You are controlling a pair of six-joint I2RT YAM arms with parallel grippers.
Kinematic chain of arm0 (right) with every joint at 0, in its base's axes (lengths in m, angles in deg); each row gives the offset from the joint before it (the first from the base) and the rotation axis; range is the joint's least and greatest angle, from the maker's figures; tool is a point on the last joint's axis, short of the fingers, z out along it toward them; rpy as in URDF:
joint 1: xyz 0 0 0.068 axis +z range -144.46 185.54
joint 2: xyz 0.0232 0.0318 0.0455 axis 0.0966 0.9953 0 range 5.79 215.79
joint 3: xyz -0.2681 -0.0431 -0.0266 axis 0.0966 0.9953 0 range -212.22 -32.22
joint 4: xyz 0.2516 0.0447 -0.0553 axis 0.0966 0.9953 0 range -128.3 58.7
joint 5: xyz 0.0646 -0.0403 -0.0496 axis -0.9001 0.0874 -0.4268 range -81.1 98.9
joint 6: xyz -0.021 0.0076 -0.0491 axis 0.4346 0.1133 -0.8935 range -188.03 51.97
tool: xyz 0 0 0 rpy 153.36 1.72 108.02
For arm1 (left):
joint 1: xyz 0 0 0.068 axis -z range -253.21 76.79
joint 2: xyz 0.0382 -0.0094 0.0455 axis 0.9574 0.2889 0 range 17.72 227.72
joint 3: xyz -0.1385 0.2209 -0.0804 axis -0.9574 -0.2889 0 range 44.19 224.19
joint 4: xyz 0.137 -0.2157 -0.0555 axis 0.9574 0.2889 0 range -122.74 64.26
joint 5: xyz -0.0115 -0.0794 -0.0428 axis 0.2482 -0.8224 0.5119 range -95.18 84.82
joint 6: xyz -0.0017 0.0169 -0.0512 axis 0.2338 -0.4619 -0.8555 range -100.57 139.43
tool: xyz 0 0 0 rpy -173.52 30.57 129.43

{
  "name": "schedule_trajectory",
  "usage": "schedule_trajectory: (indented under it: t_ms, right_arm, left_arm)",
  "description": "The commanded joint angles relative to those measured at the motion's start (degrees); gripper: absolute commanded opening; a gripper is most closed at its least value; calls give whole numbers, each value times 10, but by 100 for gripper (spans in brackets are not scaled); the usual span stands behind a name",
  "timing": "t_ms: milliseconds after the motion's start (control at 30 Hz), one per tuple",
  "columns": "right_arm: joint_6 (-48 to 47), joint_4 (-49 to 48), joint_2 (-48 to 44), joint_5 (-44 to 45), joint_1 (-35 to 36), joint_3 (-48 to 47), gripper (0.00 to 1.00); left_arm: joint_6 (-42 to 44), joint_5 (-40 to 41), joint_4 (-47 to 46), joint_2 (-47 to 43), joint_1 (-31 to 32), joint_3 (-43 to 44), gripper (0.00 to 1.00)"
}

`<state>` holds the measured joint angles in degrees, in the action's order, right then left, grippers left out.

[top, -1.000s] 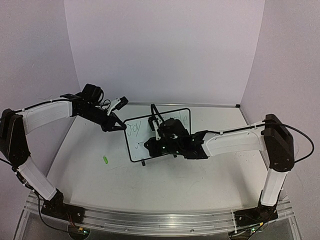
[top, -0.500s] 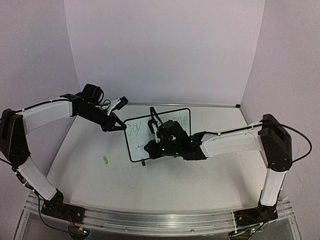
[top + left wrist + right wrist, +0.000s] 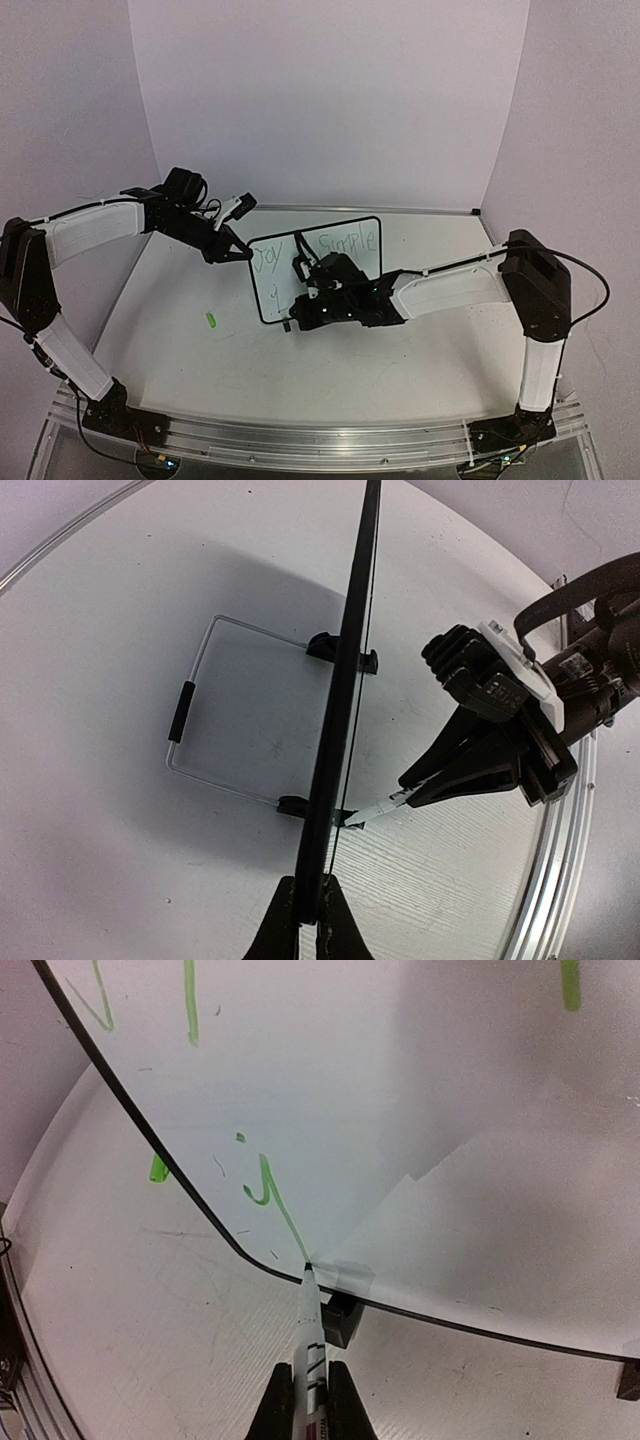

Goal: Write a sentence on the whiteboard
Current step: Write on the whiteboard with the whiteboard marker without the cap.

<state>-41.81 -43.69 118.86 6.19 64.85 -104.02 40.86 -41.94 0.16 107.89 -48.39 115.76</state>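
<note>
The whiteboard (image 3: 330, 275) stands upright on the table with a black frame. On it the sentence (image 3: 350, 241) reads "Joy" and "Simple" in green, with a "y" (image 3: 262, 1185) below. My left gripper (image 3: 243, 254) is shut on the board's left edge, seen edge-on in the left wrist view (image 3: 345, 680) between its fingertips (image 3: 308, 915). My right gripper (image 3: 312, 1400) is shut on a white marker (image 3: 311, 1325). The marker's tip touches the board's bottom frame at the end of a long green stroke (image 3: 290, 1230).
A green marker cap (image 3: 211, 320) lies on the table left of the board. A black foot (image 3: 340, 1320) and a strip of clear tape (image 3: 350, 1277) sit at the board's bottom edge. A wire stand (image 3: 200, 710) props the board from behind.
My right gripper has slid left and down across the board to its bottom edge, uncovering "Simple". The left arm has not moved.
</note>
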Motion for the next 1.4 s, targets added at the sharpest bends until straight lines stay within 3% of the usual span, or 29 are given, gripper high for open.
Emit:
schedule_trajectory:
  t_ms: [0, 200, 467, 1367]
  right_arm:
    - [0, -19, 21, 11, -5, -32, 0]
    - [8, -59, 8, -8, -6, -19, 0]
    - [18, -153, -86, -19, -6, 71, 0]
    - [30, -83, -57, 60, -7, 25, 0]
  left_arm:
    - [22, 53, 19, 14, 6, 3, 0]
    - [22, 53, 19, 14, 6, 2, 0]
    - [22, 52, 19, 12, 6, 2, 0]
    - [22, 53, 19, 14, 7, 2, 0]
